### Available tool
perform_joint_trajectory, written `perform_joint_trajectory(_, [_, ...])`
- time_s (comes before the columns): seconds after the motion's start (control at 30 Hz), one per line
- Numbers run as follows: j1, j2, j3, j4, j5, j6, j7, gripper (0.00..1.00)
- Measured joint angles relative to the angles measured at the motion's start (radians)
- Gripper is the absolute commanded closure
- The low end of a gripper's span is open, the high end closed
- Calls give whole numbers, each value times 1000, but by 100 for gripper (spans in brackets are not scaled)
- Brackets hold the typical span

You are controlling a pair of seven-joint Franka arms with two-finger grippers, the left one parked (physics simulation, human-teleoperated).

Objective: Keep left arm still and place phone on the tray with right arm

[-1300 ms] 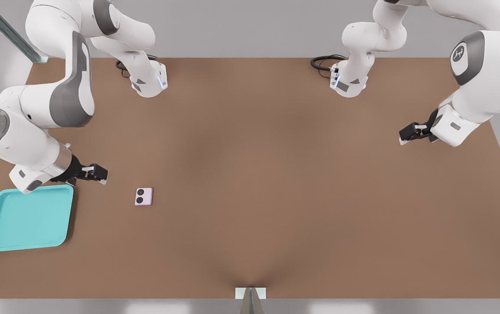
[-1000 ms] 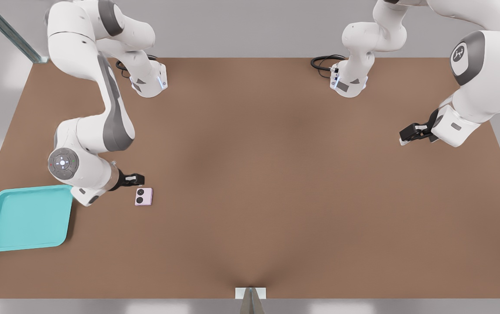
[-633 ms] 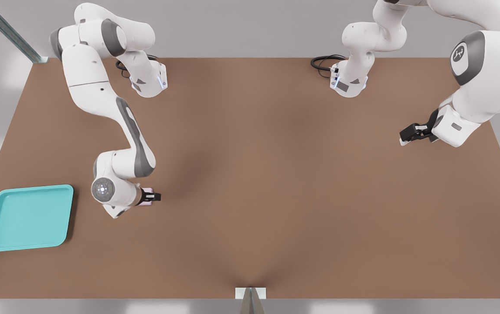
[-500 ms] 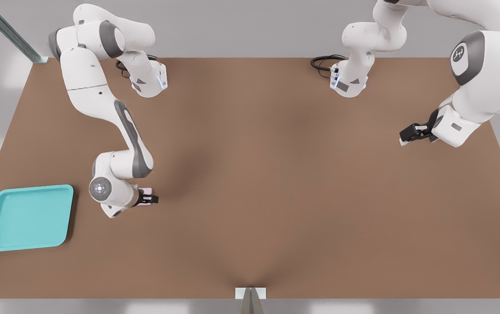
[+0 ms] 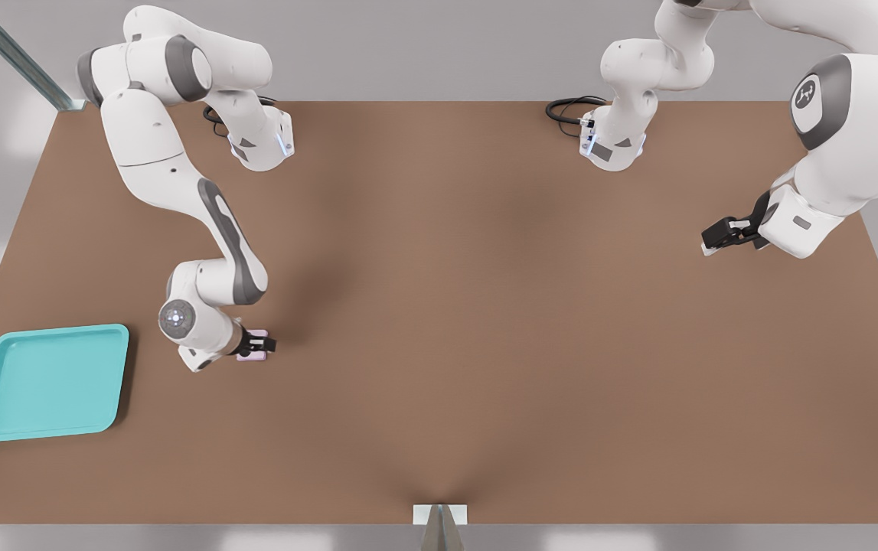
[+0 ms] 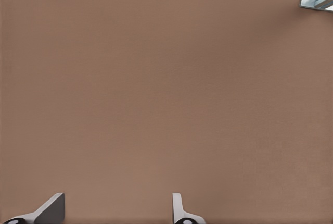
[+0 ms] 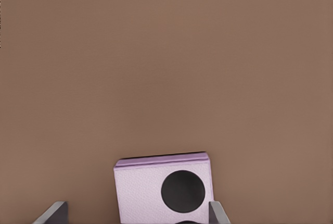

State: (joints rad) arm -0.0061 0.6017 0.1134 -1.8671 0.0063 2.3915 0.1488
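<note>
Nearest, the tray (image 5: 48, 383) lay empty by the near edge of the table (image 5: 484, 344) at the front view's left, so the placing itself was not yet done. A little farther in and to the right of it, apart from its rim, the phone (image 5: 257, 355) lay flat on the table, mostly hidden under the gripper (image 5: 264, 346) in the front view. The right arm (image 5: 178, 176) reached from its base at the far edge down to that spot, its wrist low over the phone.

In the right wrist view the phone (image 7: 163, 187) sat between the two fingertips (image 7: 53, 212), one black lens showing. The jaws stood apart: one tip was beside the phone's edge, the other had a clear gap to it, and neither looked pressed against it. I judged the reach to be done and the grasp to be the step in hand.

What remained, by my reckoning, was closing on the phone, lifting it, carrying it left to the tray and letting go.
</note>
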Motion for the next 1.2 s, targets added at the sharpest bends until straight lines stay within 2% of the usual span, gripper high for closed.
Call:
perform_joint_trajectory(0.5, [-15,46,0,-5,-1,48,-91,1])
perform_joint_trajectory(0.6, [-15,46,0,-4,1,52,-106,25])
perform_joint_trajectory(0.73, [-15,45,0,-3,7,57,-129,32])
perform_joint_trajectory(1.0, [-80,-33,9,6,12,54,-170,32])
perform_joint_trajectory(1.2, [-310,-62,9,44,12,49,-247,31])
